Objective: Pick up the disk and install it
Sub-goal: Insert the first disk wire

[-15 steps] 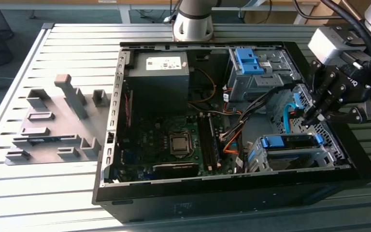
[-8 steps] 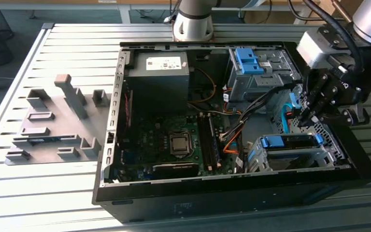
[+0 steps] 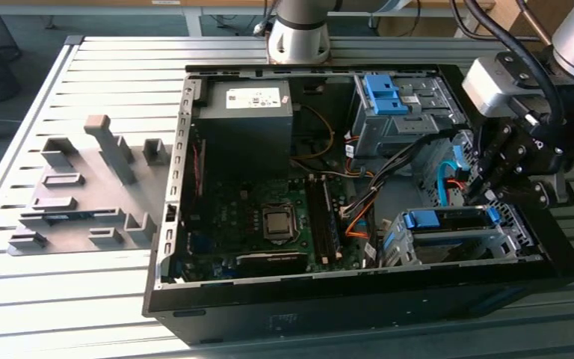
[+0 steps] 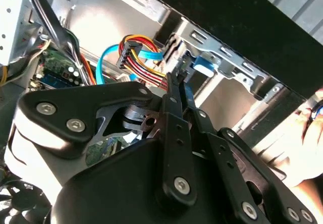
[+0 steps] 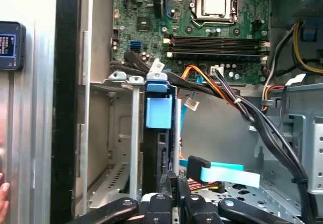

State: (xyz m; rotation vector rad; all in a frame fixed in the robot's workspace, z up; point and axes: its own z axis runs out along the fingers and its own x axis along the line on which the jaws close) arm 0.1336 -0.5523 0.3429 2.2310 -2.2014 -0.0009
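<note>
Disk (image 5: 157, 133) in bay — at jaws.

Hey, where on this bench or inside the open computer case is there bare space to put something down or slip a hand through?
Free: slatted metal bench behind and in front of the grey plastic fixture tray. Inside, a bare grey floor patch lies between the silver drive cage and black cable bundle. Crowded: the black claw beside the blue-railed disk.

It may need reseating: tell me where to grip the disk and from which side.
Probably grip the disk by its exposed blue frame end, coming from the open side of the case: the metal cage walls cover its flat faces.
</note>
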